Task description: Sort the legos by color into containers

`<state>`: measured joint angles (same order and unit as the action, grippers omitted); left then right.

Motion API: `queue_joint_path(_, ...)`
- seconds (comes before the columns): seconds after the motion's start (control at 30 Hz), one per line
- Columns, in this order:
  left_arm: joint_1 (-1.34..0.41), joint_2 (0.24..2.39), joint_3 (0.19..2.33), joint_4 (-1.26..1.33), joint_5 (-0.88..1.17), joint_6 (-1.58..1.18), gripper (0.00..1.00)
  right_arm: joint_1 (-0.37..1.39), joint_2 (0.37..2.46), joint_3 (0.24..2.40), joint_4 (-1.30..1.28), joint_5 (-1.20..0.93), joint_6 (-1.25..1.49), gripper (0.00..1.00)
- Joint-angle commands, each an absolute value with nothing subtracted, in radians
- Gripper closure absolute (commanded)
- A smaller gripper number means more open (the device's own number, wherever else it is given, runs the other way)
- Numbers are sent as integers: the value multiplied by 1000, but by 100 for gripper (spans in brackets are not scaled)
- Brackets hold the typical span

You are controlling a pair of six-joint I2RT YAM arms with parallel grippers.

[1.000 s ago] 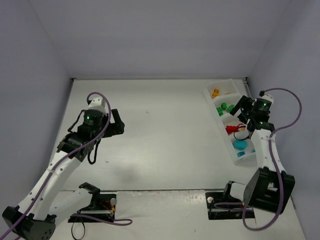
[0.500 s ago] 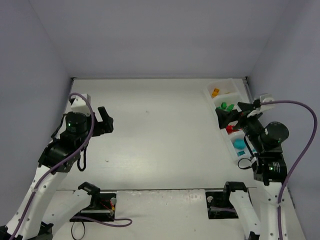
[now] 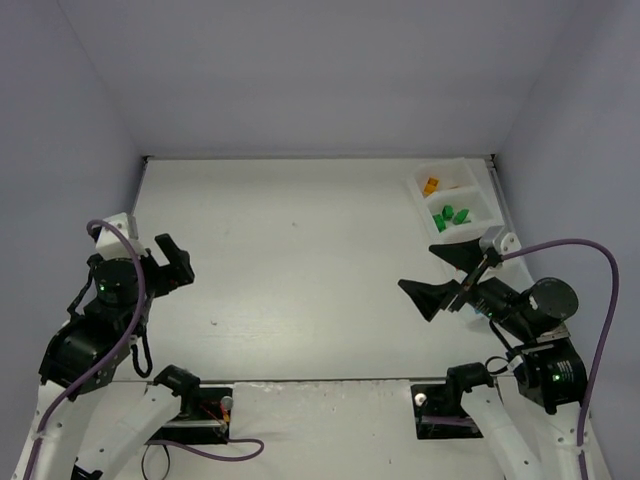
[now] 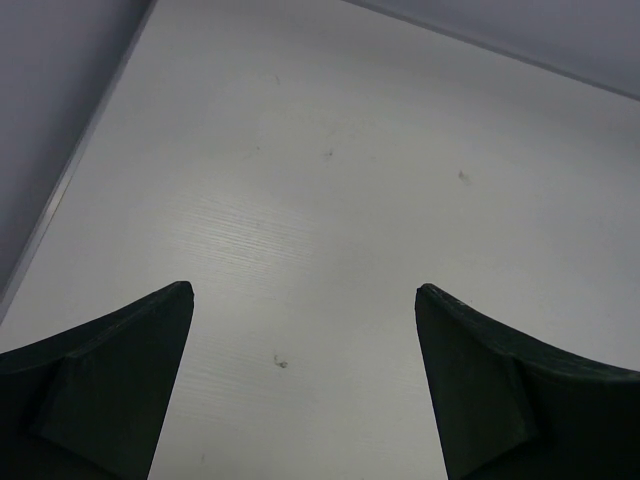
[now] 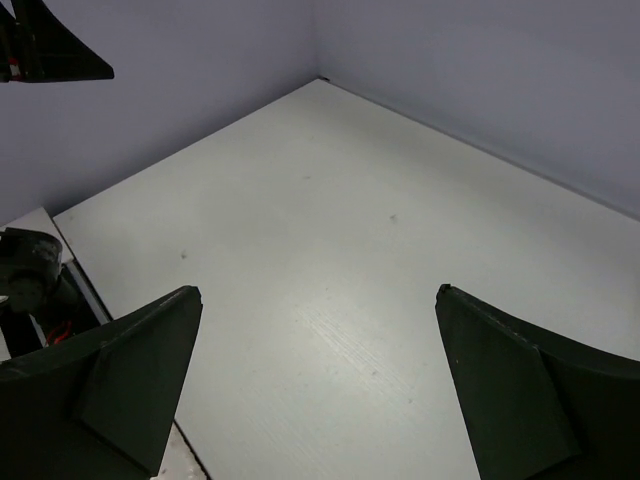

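Both end effectors are hanging with jaws spread wide and nothing between them: the left end effector (image 3: 172,262) over the near-left of the worktop (image 3: 300,260), the right end effector (image 3: 440,272) near the tray (image 3: 468,180) at the far right. An orange lego (image 3: 431,185) is sitting in the tray's far compartment and green legos (image 3: 449,214) in the next; the nearer compartments are hiding behind the right arm (image 3: 520,305). No loose brick is showing outside the tray, so the sorting is looking finished and the arms seem to be parking. Doing that well, I'd say, is coming down to keeping the right arm high off the thin tray wall and checking the hidden compartments.
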<state>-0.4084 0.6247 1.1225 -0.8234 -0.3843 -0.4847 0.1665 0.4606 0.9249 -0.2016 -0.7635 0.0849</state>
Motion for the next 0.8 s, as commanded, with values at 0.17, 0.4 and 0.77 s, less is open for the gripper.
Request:
queue_joint_path(0.17,-407,589,1155,-948,-488,-580,15,241,384,897,-221,-629,113,0)
queue_joint_path(0.4,-407,551,1132,-997,-486,-653,15,285,353,894,-244,-513,164,0)
queue_joint_path(0.77,-406,505,1081,-1015,-482,-715,15,305,313,910,-305,-491,195,0)
